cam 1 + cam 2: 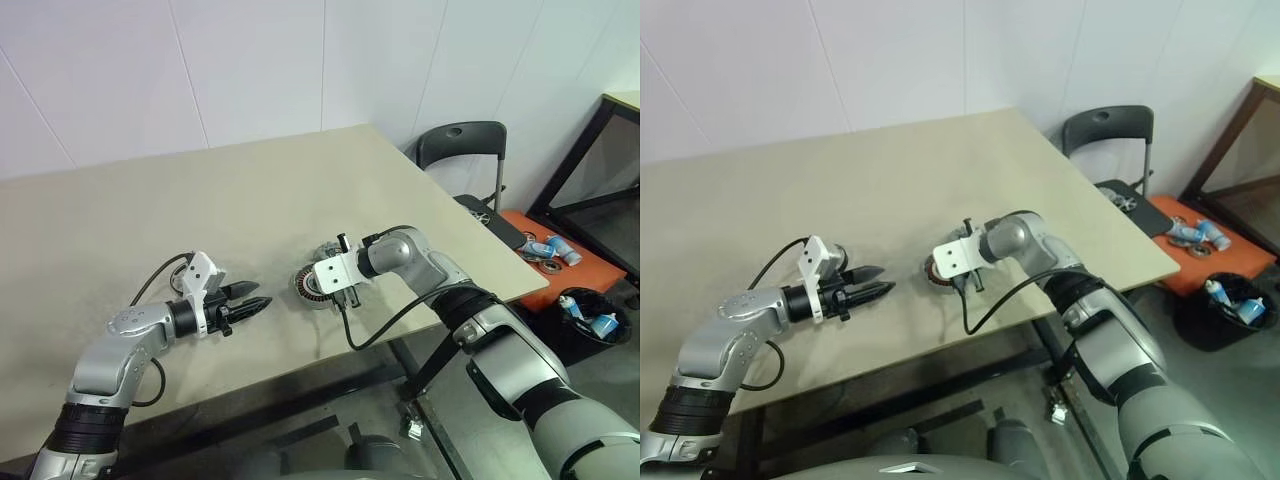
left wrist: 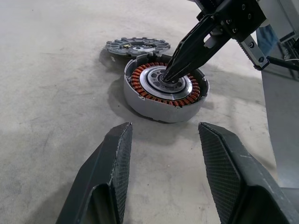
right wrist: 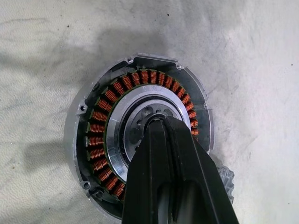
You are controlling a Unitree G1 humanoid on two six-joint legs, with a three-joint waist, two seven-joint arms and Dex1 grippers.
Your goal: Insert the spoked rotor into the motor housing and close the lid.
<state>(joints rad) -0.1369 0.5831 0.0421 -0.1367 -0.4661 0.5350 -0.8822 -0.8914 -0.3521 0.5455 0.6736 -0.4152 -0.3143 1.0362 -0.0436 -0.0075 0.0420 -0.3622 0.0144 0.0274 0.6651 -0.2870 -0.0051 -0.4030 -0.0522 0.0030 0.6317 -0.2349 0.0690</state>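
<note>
Two grippers over table [image 1: 150, 200]. Left gripper [image 1: 252, 301] hovers low, fingers [image 2: 117, 154] parted, empty, aimed at motor housing [image 2: 164, 88] just ahead; likely waiting to steady it. Housing flat on table, copper windings up. Right gripper [image 2: 170, 74] angled down from above, fingers pressed together, tips on hub at housing centre; spoked rotor [image 3: 140, 122] apparently already inside winding ring, probably being pushed home. Toothed dark lid [image 2: 136, 46] lies flat, touching housing's far edge, beyond right gripper's tips; not yet fitted.

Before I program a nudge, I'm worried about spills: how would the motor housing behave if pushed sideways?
The motor housing looks like solid metal with copper windings, so probably heavy and stiff. It sits flat and low on the table, so it would likely slide, not tip or roll.
</note>
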